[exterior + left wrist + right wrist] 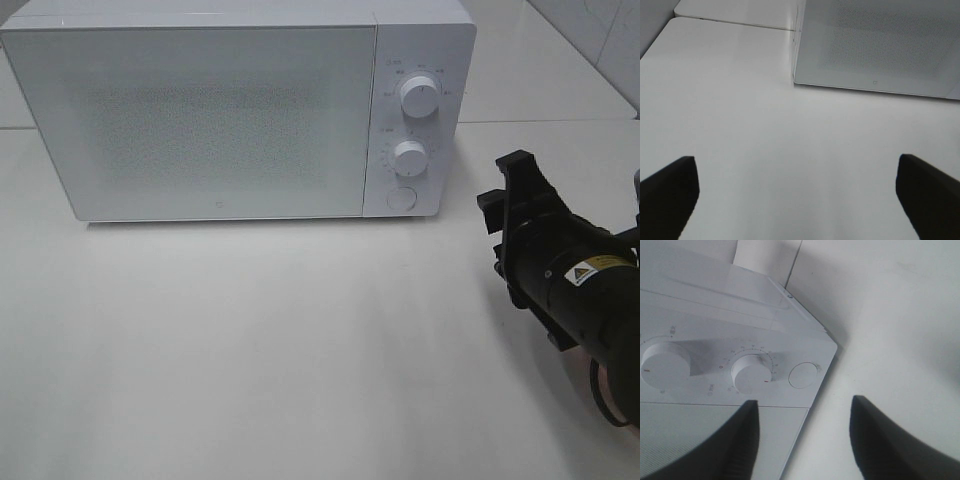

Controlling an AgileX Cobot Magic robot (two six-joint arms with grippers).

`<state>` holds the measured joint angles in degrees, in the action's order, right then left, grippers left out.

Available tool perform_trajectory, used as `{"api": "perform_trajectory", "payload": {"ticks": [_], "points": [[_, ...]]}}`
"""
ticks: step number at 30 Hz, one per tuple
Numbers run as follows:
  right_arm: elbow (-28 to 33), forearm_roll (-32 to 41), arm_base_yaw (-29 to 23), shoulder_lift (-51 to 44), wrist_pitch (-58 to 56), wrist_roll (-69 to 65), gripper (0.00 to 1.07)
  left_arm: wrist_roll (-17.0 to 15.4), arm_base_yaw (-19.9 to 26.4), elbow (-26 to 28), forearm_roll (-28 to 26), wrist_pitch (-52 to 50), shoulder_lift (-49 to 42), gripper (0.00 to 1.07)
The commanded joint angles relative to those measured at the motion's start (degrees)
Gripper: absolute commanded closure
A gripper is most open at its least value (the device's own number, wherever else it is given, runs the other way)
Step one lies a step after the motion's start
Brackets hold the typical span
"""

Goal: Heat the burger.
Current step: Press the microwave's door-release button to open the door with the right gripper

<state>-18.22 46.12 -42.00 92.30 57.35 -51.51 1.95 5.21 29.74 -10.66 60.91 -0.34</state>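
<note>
The burger is not in view in any frame. The white microwave point(220, 110) stands at the back of the table with its door shut; its inside cannot be seen. My right gripper point(503, 195) is open and empty, a little to the right of the microwave's control panel. In the right wrist view the gripper point(805, 440) faces the lower knob point(752, 372) and the round button point(804, 375). My left gripper point(797, 200) is open and empty above the bare table, in front of the microwave's door point(880, 45); it is outside the exterior high view.
The panel has an upper knob point(419, 97), a lower knob point(409, 158) and a round button point(401, 198). A pinkish curved edge point(608, 398) shows under the right arm, mostly hidden. The white table point(280, 340) spreads in front of the microwave.
</note>
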Motion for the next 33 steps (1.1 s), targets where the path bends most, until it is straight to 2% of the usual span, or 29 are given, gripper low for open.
{"api": "perform_trajectory", "payload": {"ticks": [1, 2, 4, 5, 7, 8, 10, 17, 24, 33], "points": [[-0.11, -0.52, -0.17, -0.06, 0.17, -7.91, 0.76, 0.06, 0.11, -0.17, -0.23, -0.11, -0.06, 0.06], [-0.11, -0.52, -0.17, -0.06, 0.17, -7.91, 0.76, 0.06, 0.11, -0.17, -0.23, -0.11, -0.06, 0.06], [-0.11, -1.15, -0.17, -0.06, -0.34, -10.43, 0.88, 0.06, 0.11, -0.17, -0.23, -0.11, -0.06, 0.06], [-0.11, -1.15, -0.17, -0.06, -0.34, -10.43, 0.88, 0.06, 0.11, -0.17, -0.23, -0.11, -0.06, 0.06], [-0.11, -2.41, -0.17, -0.06, -1.89, -12.43, 0.99, 0.06, 0.11, -0.17, -0.23, -0.11, -0.06, 0.06], [-0.11, -2.41, -0.17, -0.06, -1.89, -12.43, 0.99, 0.06, 0.11, -0.17, -0.23, -0.11, -0.06, 0.06], [-0.11, -4.41, -0.17, -0.06, -2.58, -13.92, 1.07, 0.06, 0.11, -0.17, -0.23, -0.11, -0.06, 0.06], [-0.11, -6.25, -0.17, 0.0, -2.64, -20.05, 1.07, 0.06, 0.11, -0.17, -0.23, -0.11, -0.06, 0.06], [-0.74, -6.7, -0.17, 2.58, -2.35, -20.23, 1.07, 0.06, 0.11, -0.17, -0.23, -0.11, -0.06, 0.06], [-4.7, -8.94, 0.0, 8.14, -0.57, -23.03, 1.07, 0.06, 0.11, -0.17, -0.23, -0.11, -0.06, 0.06]]}}
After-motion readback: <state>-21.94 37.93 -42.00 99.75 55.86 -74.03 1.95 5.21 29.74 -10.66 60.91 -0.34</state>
